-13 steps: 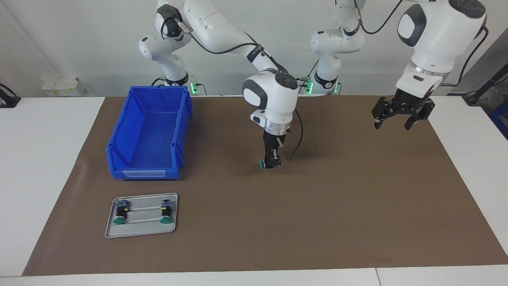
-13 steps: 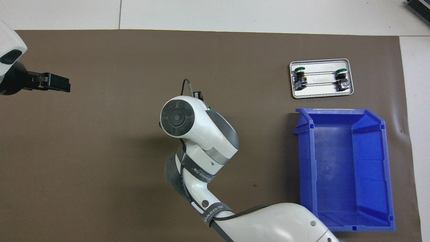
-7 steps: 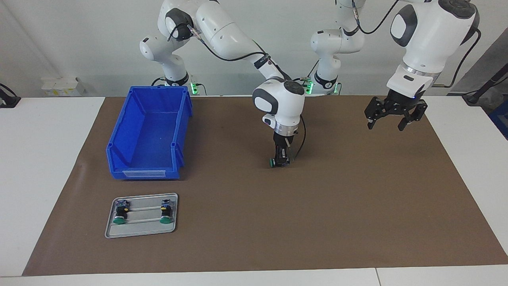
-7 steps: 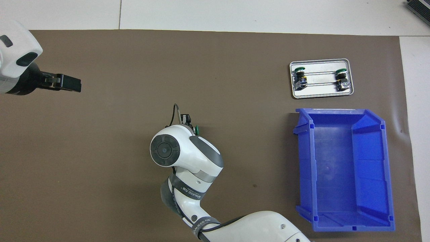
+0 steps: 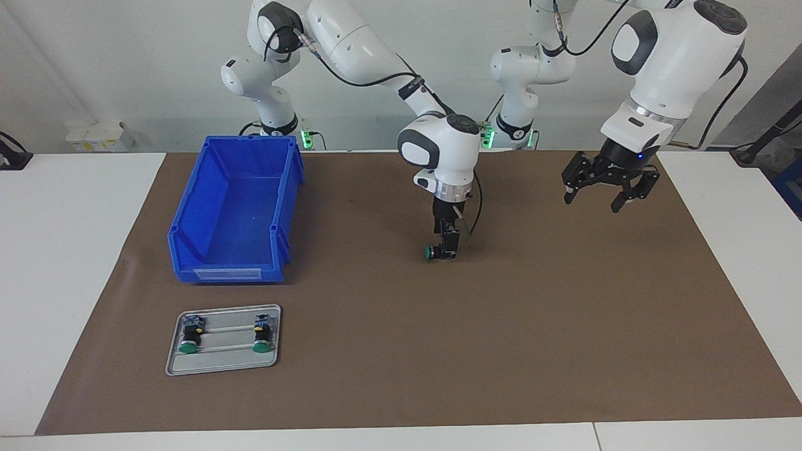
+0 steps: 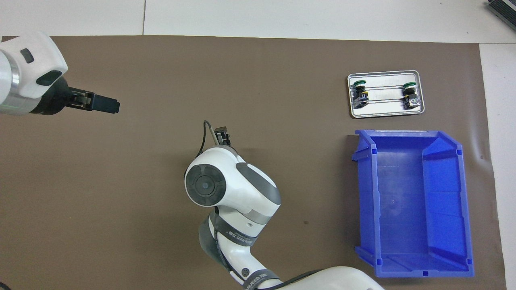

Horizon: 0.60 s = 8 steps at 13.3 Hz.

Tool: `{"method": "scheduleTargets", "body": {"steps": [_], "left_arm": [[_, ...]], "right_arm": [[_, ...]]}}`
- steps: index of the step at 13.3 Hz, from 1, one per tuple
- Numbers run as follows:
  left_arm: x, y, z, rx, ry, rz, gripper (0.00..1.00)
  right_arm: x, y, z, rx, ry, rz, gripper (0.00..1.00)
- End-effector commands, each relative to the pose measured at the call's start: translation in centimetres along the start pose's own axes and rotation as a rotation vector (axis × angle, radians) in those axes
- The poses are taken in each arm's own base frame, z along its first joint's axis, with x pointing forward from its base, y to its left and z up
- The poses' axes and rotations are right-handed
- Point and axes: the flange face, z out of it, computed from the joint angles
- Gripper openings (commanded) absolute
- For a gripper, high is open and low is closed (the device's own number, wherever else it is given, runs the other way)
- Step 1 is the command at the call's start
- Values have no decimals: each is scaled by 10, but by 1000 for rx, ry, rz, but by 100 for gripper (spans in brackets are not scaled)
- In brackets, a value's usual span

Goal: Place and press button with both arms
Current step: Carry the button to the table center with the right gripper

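My right gripper (image 5: 446,245) is open at a button (image 5: 428,252), green cap sideways toward the right arm's end, low at the brown mat's (image 5: 501,326) middle; I cannot tell whether it touches the mat. In the overhead view only the right gripper's tip (image 6: 222,135) shows past the wrist, and the button by it is hidden. My left gripper (image 5: 603,190) hangs open and empty over the mat toward the left arm's end; it also shows in the overhead view (image 6: 105,105). Two identical buttons (image 5: 188,339) (image 5: 261,337) lie on a metal tray (image 5: 219,366).
An empty blue bin (image 5: 235,213) stands toward the right arm's end, nearer to the robots than the tray. In the overhead view the bin (image 6: 415,201) and the tray (image 6: 383,112) with its buttons (image 6: 360,92) (image 6: 411,93) also show.
My right gripper carried the button toward the left arm's end, then settled low at the mat's middle. My left gripper moved in over the mat toward the middle.
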Motion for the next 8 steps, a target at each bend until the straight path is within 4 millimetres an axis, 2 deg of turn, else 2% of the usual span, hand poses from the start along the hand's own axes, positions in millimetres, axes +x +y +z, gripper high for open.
{"method": "scheduleTargets", "body": {"steps": [1, 3, 5, 8], "left_arm": [[-7, 26, 26, -6, 36, 130, 100], [-9, 50, 51, -9, 51, 271, 100], [-20, 71, 73, -14, 36, 461, 100], [-25, 102, 101, -23, 29, 716, 100]], "right_arm": [[89, 2, -53, 0, 9, -158, 100], [143, -8, -76, -43, 20, -353, 100], [222, -21, -102, -49, -45, -471, 100], [326, -20, -122, -91, -96, -757, 100]]}}
